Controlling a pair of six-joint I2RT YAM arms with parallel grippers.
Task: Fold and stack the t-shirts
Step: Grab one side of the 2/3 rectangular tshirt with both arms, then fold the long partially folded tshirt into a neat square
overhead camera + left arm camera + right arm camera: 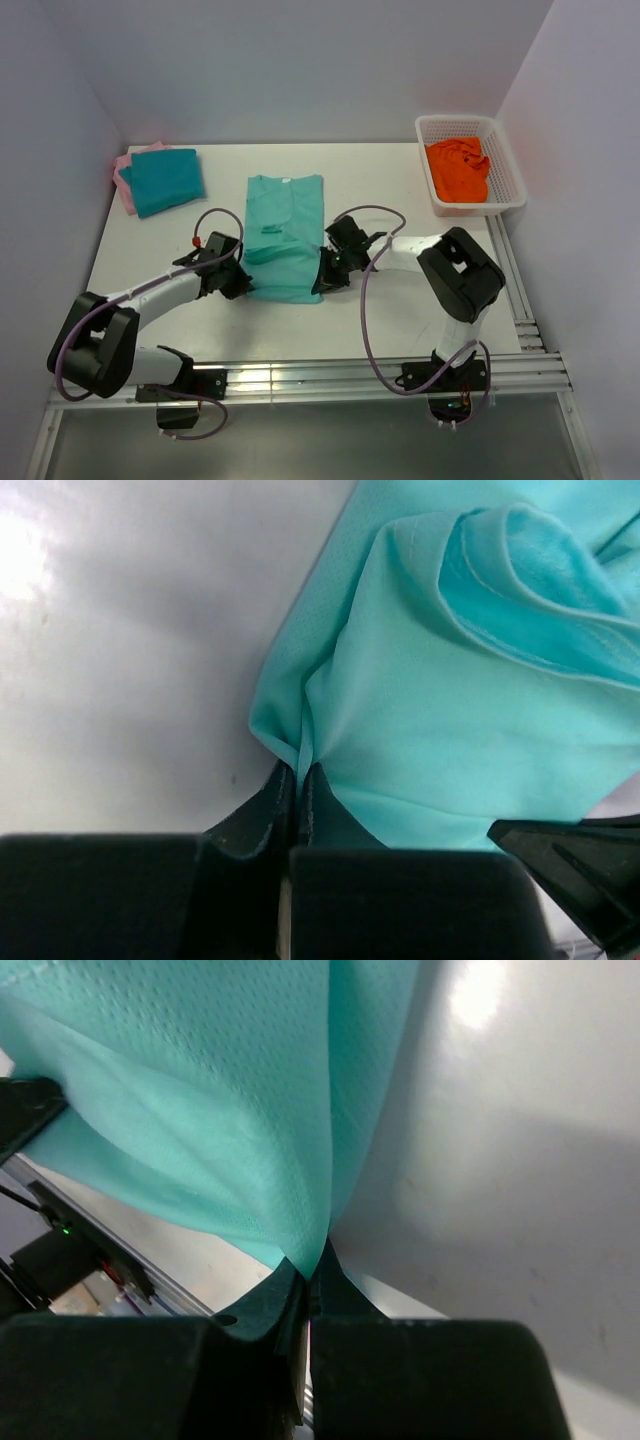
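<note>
The light mint-green t-shirt [285,235] lies mid-table as a long strip, collar at the far end. My left gripper [243,283] is shut on its near left corner, and the left wrist view shows cloth [470,710] pinched between the closed jaws [300,772]. My right gripper [322,280] is shut on the near right corner. In the right wrist view the hem [200,1100] is clamped at the jaw tips [312,1270]. A folded darker teal t-shirt [165,180] rests on a pink t-shirt [127,175] at the back left.
A white basket [510,165] at the back right holds an orange cloth [460,170]. Grey walls close the table on the left, back and right. Aluminium rails [330,378] run along the near edge by the arm bases.
</note>
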